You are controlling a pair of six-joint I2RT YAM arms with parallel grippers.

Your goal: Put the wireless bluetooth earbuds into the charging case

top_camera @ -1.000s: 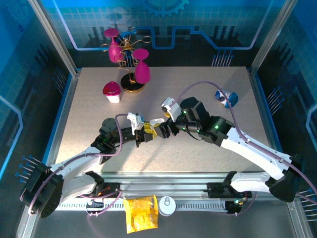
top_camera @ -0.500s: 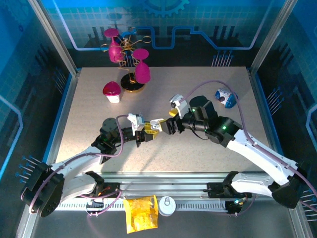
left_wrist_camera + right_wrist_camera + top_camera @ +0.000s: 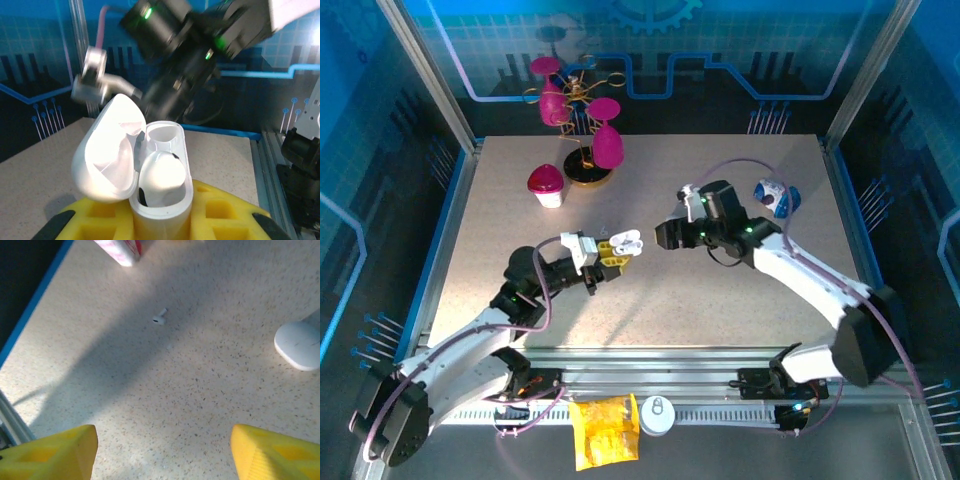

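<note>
The right gripper (image 3: 663, 236) has backed off, fingers (image 3: 55, 450) spread empty, leaving one earbud (image 3: 160, 172) seated, one slot (image 3: 162, 134) vacant, in the charging case (image 3: 167, 215) clenched between the fingers of the left gripper (image 3: 610, 252).

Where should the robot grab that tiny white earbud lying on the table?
Probably from straight above, pinching across its rounded head: the earbud lies flat on the table with bare space on every side, and its thin stem looks likelier to slip.

Open charging case (image 3: 161, 216) holds one earbud (image 3: 161, 176)
</note>
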